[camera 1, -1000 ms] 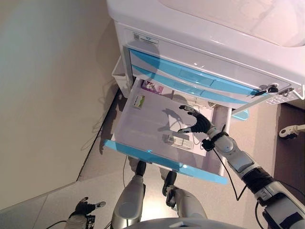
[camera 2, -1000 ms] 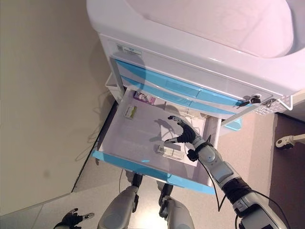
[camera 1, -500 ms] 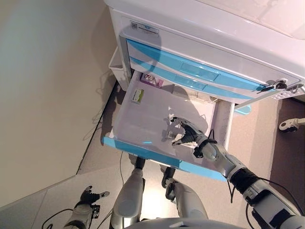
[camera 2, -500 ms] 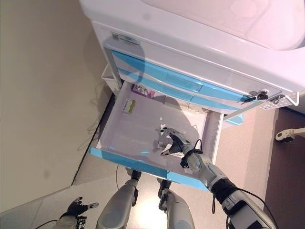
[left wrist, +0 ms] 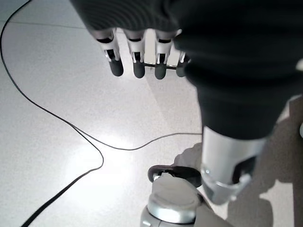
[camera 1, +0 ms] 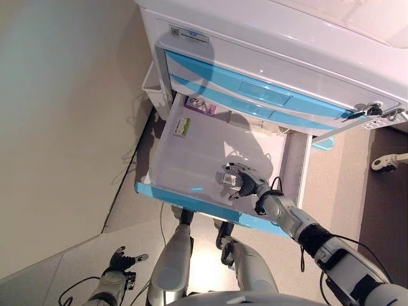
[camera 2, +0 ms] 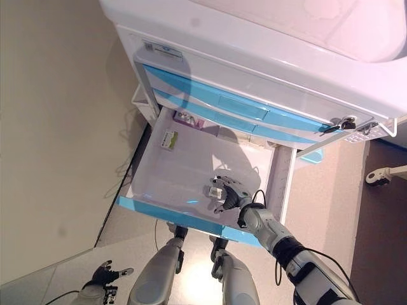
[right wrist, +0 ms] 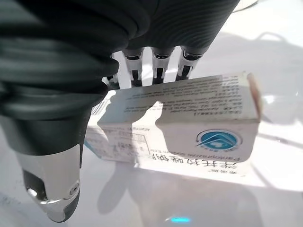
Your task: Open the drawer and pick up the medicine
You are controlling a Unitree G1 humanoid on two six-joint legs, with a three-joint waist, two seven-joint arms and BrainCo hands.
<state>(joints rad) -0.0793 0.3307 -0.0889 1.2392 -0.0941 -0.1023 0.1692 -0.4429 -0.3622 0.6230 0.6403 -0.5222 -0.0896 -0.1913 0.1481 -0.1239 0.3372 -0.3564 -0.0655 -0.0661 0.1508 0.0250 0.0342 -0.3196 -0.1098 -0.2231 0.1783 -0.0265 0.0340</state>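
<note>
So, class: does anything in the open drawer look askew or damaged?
Nothing stands out. The drawer is pulled out level, two small boxes lie flat near its back, and the right hand meets the white medicine box.

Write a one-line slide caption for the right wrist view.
Right hand open at a white medicine box on the open drawer's floor.

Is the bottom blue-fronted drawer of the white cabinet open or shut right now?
Open. The blue-fronted drawer is pulled out, baring its white floor, where the right robot hand is at a white medicine box.

In the open drawer, the right hand is open at a white medicine box.
</note>
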